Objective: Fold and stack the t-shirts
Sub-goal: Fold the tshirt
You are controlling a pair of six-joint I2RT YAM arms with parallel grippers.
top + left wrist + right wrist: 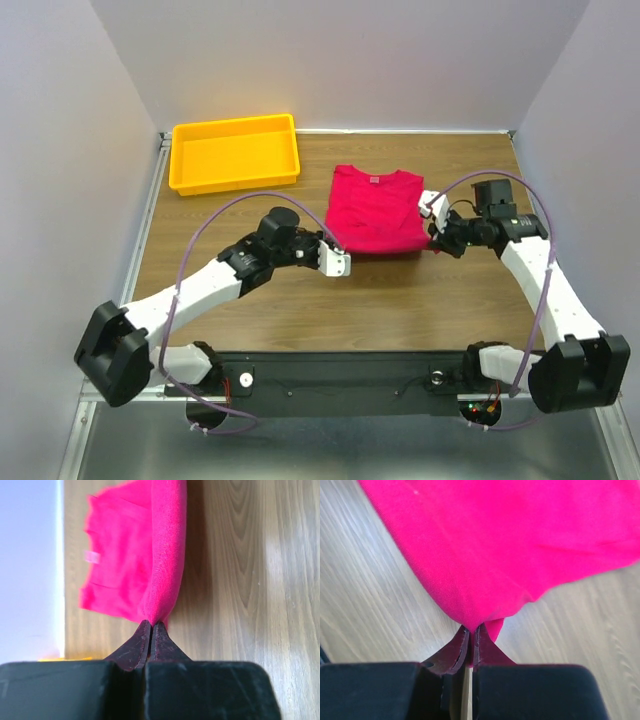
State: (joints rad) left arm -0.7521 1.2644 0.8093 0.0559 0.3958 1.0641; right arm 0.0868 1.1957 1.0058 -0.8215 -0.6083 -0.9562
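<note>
Yellow tray [235, 152] sits at the far left of the wooden table [300, 310], well apart from the cloth. Pink t-shirt [375, 210] lies mid-table, collar toward the back wall. Left arm stretches in low from the left, left gripper [337, 258] pinched tight on the shirt's near-left corner. Right arm is bent at the elbow, right gripper [437, 232] clamped on the near-right corner.

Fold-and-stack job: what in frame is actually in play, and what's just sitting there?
In play:
- t-shirt, pink, partly folded on the table
- left pincer, shut on its near-left corner
- right pincer, shut on its near-right corner

Just lying about:
- yellow tray, far left, apart from the t-shirt
</note>
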